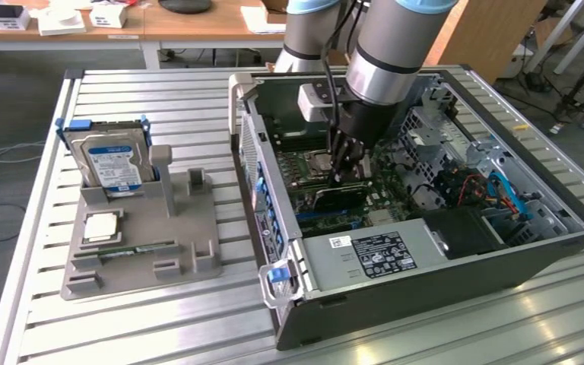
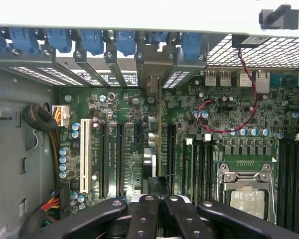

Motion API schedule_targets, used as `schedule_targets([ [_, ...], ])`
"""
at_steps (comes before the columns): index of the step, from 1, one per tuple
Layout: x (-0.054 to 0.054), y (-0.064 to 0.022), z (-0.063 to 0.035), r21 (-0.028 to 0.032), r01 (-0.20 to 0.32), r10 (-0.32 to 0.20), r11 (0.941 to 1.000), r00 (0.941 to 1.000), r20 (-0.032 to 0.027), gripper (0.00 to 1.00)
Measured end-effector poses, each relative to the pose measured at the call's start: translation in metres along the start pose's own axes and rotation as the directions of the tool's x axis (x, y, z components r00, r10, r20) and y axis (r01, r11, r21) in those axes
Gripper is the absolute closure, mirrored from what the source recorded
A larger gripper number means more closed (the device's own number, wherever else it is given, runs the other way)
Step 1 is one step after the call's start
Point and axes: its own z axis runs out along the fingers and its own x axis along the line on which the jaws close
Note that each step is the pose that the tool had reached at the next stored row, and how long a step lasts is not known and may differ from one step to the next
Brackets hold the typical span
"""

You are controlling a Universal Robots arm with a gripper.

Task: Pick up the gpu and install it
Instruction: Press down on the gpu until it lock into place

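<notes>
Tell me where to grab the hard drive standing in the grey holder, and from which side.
Probably its upper half, from straight above, pinching the two broad faces. The hard drive stands upright, its lower end sunk in the grey holder, so the top is the free part.

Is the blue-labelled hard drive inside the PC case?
No, the hard drive stands upright in the gray fixture, outside the PC case, toward the exterior view's left.

Ribbed aluminium table [image 1: 150, 91] — dull sheen; matt grey plastic holder [image 1: 170, 224]; gpu [image 1: 341, 199] seemingly matt black; case [image 1: 455, 281] painted metal.
</notes>
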Motion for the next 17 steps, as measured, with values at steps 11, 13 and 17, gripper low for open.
schedule_targets([
  [11,-0.0038,-0.0001,0.0018,0.0002,0.0,0.0,1.0,1.0,0.0004,0.89],
  [13,-0.0037,-0.0001,0.0028,0.0,0.0,0.0,1.0,1.0,0.0,0.89],
  [17,-0.0037,-0.0001,0.0029,0.0004,0.0,0.0,1.0,1.0,0.0001,0.89],
])
